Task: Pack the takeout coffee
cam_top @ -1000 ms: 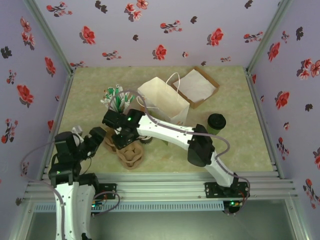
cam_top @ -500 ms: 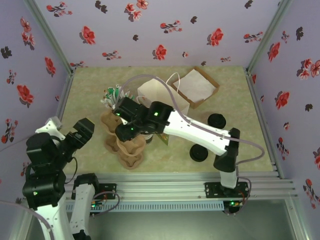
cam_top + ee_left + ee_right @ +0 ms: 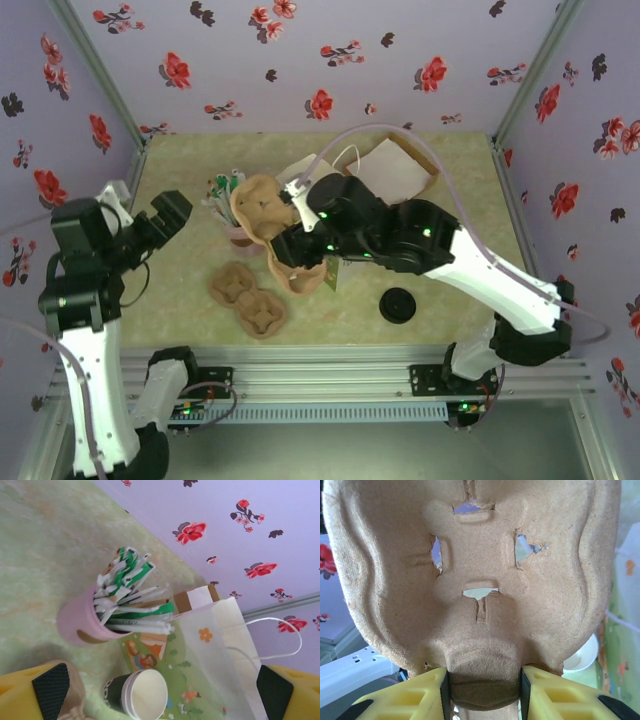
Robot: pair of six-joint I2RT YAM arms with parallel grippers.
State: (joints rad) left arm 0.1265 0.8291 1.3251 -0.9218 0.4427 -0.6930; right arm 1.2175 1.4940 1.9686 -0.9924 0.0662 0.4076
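Left gripper [image 3: 165, 220] — jaws spread to full width, nothing between them, poised high over table's left side.
Right gripper [image 3: 482, 692] — jaws part closed, clamped on centre rib of pulp carrier [image 3: 475, 580]; carrier held clear of table.
Takeout coffee cup [image 3: 142, 695]: uncapped, standing on table at 5 o'clock from pink stirrer cup [image 3: 80, 625], just beside paper bag [image 3: 225, 645].
Black lid [image 3: 399, 305]: flat on table, apart from cup, at 4 o'clock from held carrier.
Second carrier [image 3: 250, 300]: on table at 7 o'clock.

Held pulp carrier [image 3: 258, 205] & right arm [image 3: 440, 245] are hanging over table centre, blocking access from above; pink stirrer cup [image 3: 75, 625] & paper bag [image 3: 230, 645] are crowding coffee cup [image 3: 142, 692]; table [image 3: 480, 200] right side is lying free excl. black lid [image 3: 398, 305] & black-lidded green cup.
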